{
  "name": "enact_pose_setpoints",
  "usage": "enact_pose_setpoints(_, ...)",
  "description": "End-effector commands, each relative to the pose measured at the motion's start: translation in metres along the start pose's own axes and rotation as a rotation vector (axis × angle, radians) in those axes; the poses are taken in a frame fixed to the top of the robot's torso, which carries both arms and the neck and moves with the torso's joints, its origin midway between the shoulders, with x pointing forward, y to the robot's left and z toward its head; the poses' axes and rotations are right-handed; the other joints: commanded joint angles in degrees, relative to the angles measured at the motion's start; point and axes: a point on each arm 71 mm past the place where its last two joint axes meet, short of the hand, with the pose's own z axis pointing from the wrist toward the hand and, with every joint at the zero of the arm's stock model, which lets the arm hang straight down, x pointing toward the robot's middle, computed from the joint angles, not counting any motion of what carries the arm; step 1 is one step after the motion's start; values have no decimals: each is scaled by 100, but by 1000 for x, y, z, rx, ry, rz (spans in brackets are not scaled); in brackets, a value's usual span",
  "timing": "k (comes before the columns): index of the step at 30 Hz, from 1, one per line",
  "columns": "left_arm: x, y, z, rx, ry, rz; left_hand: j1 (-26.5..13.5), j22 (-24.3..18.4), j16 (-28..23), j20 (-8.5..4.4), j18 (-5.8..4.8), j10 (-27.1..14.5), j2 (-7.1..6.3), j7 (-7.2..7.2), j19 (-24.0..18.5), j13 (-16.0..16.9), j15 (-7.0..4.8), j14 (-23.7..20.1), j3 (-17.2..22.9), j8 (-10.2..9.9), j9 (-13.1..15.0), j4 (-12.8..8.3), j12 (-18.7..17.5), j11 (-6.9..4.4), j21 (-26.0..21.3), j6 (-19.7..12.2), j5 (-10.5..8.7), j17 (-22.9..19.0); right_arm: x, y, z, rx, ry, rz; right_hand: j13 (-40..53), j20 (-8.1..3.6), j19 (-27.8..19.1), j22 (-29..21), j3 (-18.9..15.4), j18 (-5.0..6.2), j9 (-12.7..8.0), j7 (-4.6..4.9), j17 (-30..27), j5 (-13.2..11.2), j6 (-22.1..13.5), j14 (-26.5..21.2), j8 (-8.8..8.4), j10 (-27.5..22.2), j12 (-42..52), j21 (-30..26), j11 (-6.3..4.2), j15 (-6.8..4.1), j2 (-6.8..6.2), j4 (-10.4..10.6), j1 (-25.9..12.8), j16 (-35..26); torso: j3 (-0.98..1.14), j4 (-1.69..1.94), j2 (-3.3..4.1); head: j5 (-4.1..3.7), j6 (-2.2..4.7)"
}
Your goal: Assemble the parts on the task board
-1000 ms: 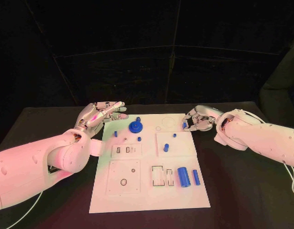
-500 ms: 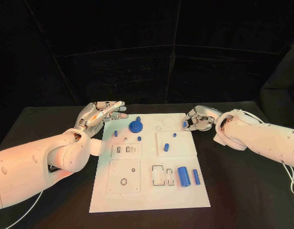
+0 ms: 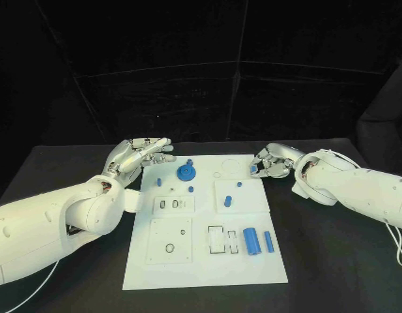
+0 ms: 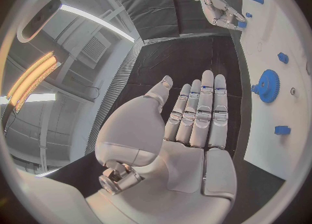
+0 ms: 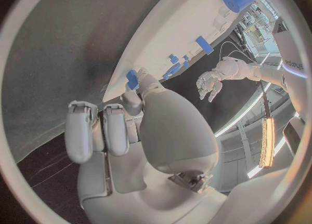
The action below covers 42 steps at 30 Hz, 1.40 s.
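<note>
The right hand point(image 3: 274, 163) pinched a small blue piece point(image 3: 253, 171) at the far right edge of the white board point(image 3: 163, 277). The left hand point(image 3: 137, 156) hung flat and released, holding nothing, beside the board's far left corner. A blue gear point(image 3: 187, 173) stood seated nearby. A cylinder point(image 3: 251, 240) and pin point(image 3: 268, 242) lay loose near the front, so most assembly seemed left.

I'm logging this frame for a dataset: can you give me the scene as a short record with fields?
surface: black table
board: white task board, mid-table
left hand: fingers apart, holding nothing, beside the board's far left corner
right hand: at the board's far right edge, pinching a small blue piece
largest parts: blue toothed gear; blue cylinder
</note>
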Motion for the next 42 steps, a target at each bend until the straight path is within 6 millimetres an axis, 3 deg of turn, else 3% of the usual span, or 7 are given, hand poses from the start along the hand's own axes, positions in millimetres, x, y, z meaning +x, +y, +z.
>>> enact_pose_setpoints(1, 0, -1, 0, 8, 14, -3, 37, -6, -36, 7, 46, 35, 7, -10, 30, -9, 15, 40, 15, -38, -6, -3, -40, -6, -35, 41, 22, 7, -6, 1, 1, 11, -77, 20, 25, -59, -1, 577, 91, -88, 38, -64, 123, -47, 96, 328, 54, 12, 43, 6, -42, -45, 174, -27, 60, 11, 0, -14, -10, 29, 0)
enact_pose_setpoints(7, -4, -2, -1, 9, 4, 3, 37, -6, -36, 7, 46, 35, 7, -10, 30, -9, 15, 40, 15, -38, -6, -3, -40, -6, -35, 41, 22, 7, -7, 9, -3, 14, -106, 43, 40, -69, -4, 574, 146, -87, 30, -58, 124, -51, 73, 328, 48, 20, 51, 3, -42, -50, 177, -62, 67, 9, -19, 2, -21, 14, 24)
enact_pose_setpoints(14, -8, -2, -1, 8, 2, 5, 26, -14, -44, 5, 46, 42, 4, -8, 42, -9, 12, 53, 39, -44, -6, -16, -47, -5, -41, 45, 17, 14, -3, 47, -1, -1, -107, 63, 52, -68, -9, 567, 190, -87, 7, -31, 126, -3, 8, 329, 15, 21, 51, -1, -22, -38, 136, -75, 9, 7, -38, -11, -55, 59, 37)
enact_pose_setpoints(23, -12, -3, 1, 9, -9, 6, 26, -14, -44, 5, 46, 42, 4, -8, 42, -9, 12, 53, 39, -44, -6, -16, -47, -5, -41, 45, 17, 14, 11, 107, 6, -74, -75, 17, 86, -66, 8, 590, 229, -92, 7, -38, 130, 16, 27, 331, 25, 50, 84, 9, -25, -38, 130, -97, 2, 7, -107, 6, -154, 137, -22)
enact_pose_setpoints(32, -17, -5, 3, 14, -23, 6, 26, -14, -44, 5, 46, 42, 4, -8, 42, -9, 12, 53, 39, -44, -6, -16, -47, -5, -41, 45, 17, 14, 38, 164, 23, -169, -9, -63, 86, -65, 13, 597, 250, -93, 3, -40, 132, -23, 45, 332, 31, 64, 83, 11, -26, -37, 95, -95, -62, 7, -178, 88, -200, 203, -113)
enact_pose_setpoints(37, -17, -6, 3, 18, -24, 5, 12, -16, -45, 3, 47, 50, 2, -10, 52, -9, 9, 66, 47, -45, -6, -17, -49, -7, -43, 51, 8, 19, 55, 181, 28, -198, 27, -97, 85, -65, 21, 607, 256, -96, 3, -42, 134, -22, 50, 332, 33, 65, 81, 16, -27, -38, 91, -97, -69, 7, -196, 98, -205, 268, -168)
enact_pose_setpoints(42, -19, -7, 4, 21, -33, 5, 12, -17, -46, 3, 47, 50, 3, -11, 53, -9, 9, 67, 50, -45, -6, -19, -50, -7, -43, 52, 8, 19, 74, 194, 32, -215, 64, -129, 76, -65, 19, 605, 259, -95, 1, -41, 132, -25, 52, 332, 32, 63, 71, 14, -27, -38, 74, -93, -96, 6, -170, 85, -201, 363, -233)
